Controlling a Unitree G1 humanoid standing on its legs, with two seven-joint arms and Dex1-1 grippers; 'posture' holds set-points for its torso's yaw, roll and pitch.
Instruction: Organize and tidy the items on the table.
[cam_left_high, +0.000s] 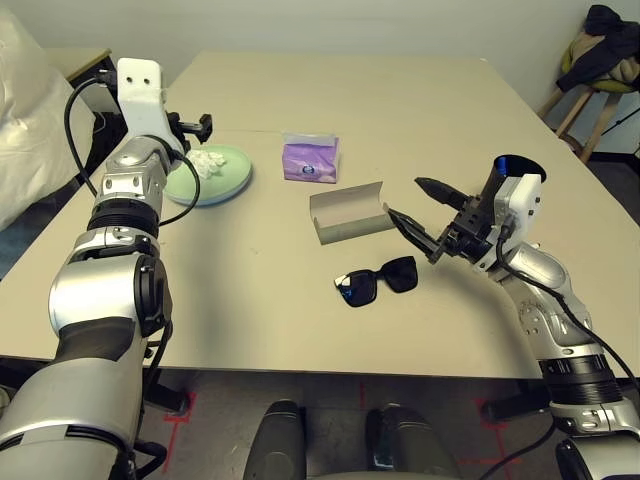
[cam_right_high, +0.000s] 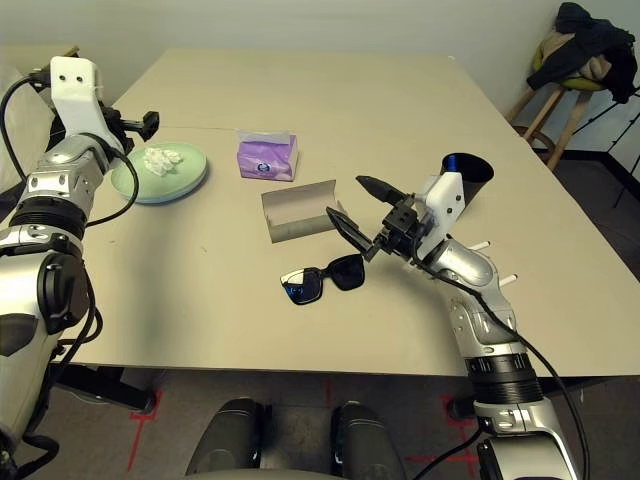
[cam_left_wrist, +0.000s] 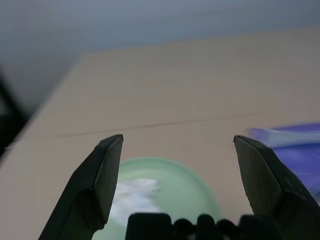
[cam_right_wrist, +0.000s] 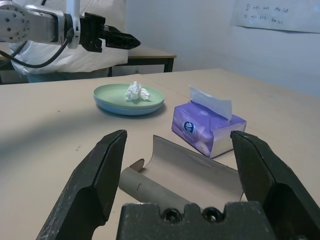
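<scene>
A crumpled white tissue (cam_left_high: 208, 163) lies on a pale-green plate (cam_left_high: 233, 171) stacked on a light-blue one, at the left of the table (cam_left_high: 400, 100). My left gripper (cam_left_wrist: 177, 142) hovers well above that plate, open and holding nothing. A purple tissue pack (cam_left_high: 310, 158) stands to the plate's right. The grey glasses case (cam_left_high: 348, 212) lies open mid-table, with black sunglasses (cam_left_high: 377, 281) in front of it. My right gripper (cam_left_high: 404, 197) is open and empty beside the case's right end. The black cup (cam_left_high: 515, 168) stands behind my right wrist, and white pens (cam_right_high: 479, 243) lie beside that forearm.
A wooden stool (cam_left_high: 600, 95) draped with dark clothing stands beyond the table's far right corner. A smaller desk (cam_left_high: 85, 62) and a white bundle (cam_left_high: 25, 110) sit off the left edge. The far half of the table is bare.
</scene>
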